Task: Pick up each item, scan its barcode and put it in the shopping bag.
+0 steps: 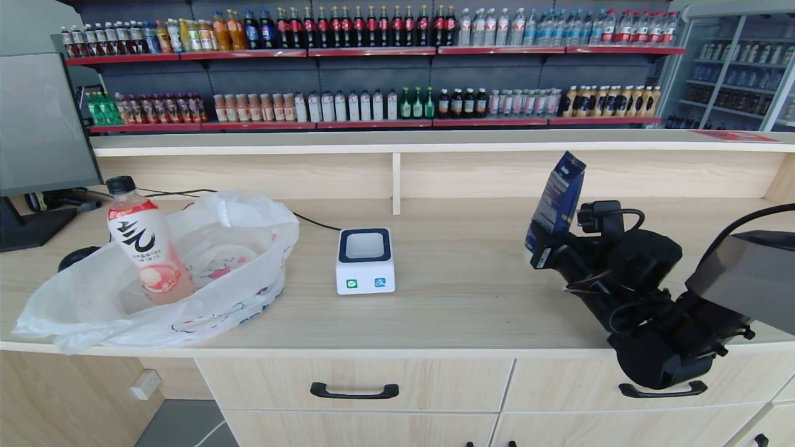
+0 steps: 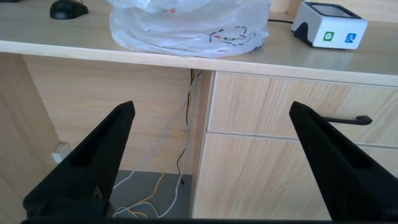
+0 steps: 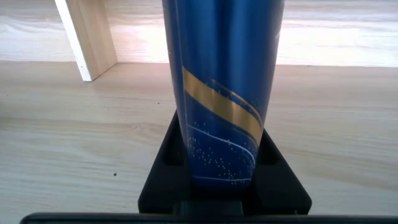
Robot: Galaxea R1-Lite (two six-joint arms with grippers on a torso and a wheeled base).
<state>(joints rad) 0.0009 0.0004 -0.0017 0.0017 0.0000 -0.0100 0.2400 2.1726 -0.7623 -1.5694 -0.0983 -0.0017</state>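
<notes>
Because the pouch [image 1: 557,198] had yet to be scanned, I judged, my right gripper [image 1: 541,251] held it clamped upright over the counter [image 1: 472,292], well right of the scanner [image 1: 365,261]. My left gripper [image 2: 211,115] hung wide apart below the counter edge, clear of the bag [image 1: 242,254], where a bottle [image 1: 148,242] stood.

Blue pouch [image 1: 557,198] with gold stripe, pink bottle [image 1: 148,243], white printed bag [image 1: 251,217].

Right gripper [image 1: 541,253]: well right of the scanner [image 1: 365,259], closed on upright blue pouch [image 1: 559,195]. Left gripper [image 2: 211,165]: fingers [image 2: 93,162] spread wide, lower than the scanner, on its near side.
</notes>
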